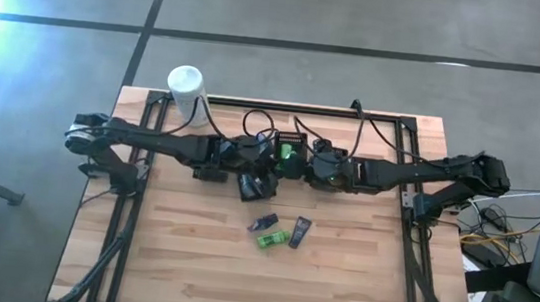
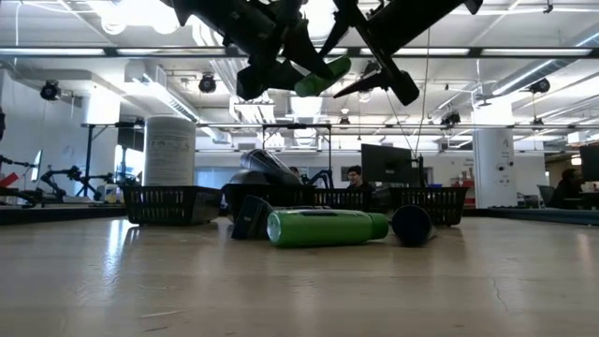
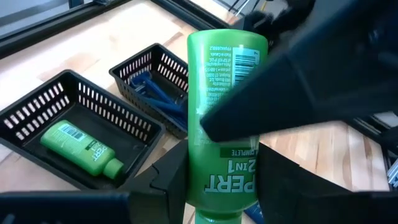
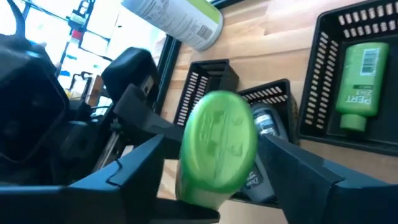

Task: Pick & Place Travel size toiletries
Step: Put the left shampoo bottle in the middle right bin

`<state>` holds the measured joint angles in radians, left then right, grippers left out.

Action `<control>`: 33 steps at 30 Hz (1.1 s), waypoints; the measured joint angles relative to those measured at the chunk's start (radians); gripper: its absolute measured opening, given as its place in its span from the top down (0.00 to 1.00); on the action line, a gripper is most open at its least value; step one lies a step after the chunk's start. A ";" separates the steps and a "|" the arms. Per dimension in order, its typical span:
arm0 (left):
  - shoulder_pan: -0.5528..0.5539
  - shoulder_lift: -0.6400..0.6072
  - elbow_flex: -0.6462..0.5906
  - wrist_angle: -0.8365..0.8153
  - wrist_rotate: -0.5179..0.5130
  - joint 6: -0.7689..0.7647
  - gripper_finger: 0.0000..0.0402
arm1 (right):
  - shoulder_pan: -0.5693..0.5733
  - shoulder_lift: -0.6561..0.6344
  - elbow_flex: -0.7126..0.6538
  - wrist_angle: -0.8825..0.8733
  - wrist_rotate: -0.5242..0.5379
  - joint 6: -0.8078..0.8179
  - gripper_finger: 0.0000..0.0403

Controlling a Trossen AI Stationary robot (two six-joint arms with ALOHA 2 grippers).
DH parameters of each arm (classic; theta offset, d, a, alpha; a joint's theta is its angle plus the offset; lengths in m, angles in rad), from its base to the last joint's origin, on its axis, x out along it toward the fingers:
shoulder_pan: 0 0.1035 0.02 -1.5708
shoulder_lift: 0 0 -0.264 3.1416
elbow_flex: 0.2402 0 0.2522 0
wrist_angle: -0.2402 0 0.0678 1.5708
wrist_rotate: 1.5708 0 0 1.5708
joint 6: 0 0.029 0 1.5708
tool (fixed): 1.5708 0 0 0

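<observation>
A bright green bottle [image 3: 224, 124] is held in the air between my two grippers, above the middle of the table [image 1: 288, 153], [image 2: 323, 77]. My left gripper [image 3: 224, 186] is shut on it near its cap end. My right gripper [image 4: 217, 168] closes on its flat base end [image 4: 217, 140]. Below, nearer the table's front, a second green bottle [image 1: 272, 239], [image 2: 323, 227] lies on its side. A dark tube [image 1: 299, 231] and a small dark item [image 1: 263, 222] lie beside it. My left gripper pinches the green bottle's lower body near the cap [image 3: 221, 193] between its two fingers [image 3: 168, 180]. The bottle sticks out forward past the fingers, lifted clear of the table. My right gripper has the bottle's base end [image 4: 245, 149] between its two fingers [image 4: 292, 162], coming from the opposite side. One of its fingers [image 3: 280, 93] lies across the bottle's label. The bottle is tilted in the air.
Black slatted baskets stand at the table's far middle: one holds a green bottle [image 3: 81, 146], [image 4: 357, 81], one blue razors [image 3: 155, 93], one a grey bottle [image 4: 264, 121]. A white canister [image 1: 184, 87], [image 2: 169, 150] stands at the far left. Bare wood lies toward the near edge [image 1: 235, 288].
</observation>
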<state>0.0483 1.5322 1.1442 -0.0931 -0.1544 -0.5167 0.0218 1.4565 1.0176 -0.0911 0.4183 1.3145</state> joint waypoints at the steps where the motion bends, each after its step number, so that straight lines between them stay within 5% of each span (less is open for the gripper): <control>1: 0.000 0.000 -0.001 -0.003 0.000 0.000 0.62 | -0.001 -0.001 0.000 -0.001 0.001 -0.002 0.37; 20: 0.043 0.000 -0.002 -0.011 0.002 0.083 0.60 | -0.059 0.004 0.001 0.004 -0.004 -0.006 0.79; 33: 0.074 -0.009 -0.002 -0.193 0.002 0.161 0.28 | -0.163 0.066 -0.004 -0.043 -0.046 -0.046 0.73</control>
<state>0.1221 1.5235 1.1419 -0.2863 -0.1528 -0.3557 -0.1412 1.5225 1.0138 -0.1341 0.3722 1.2682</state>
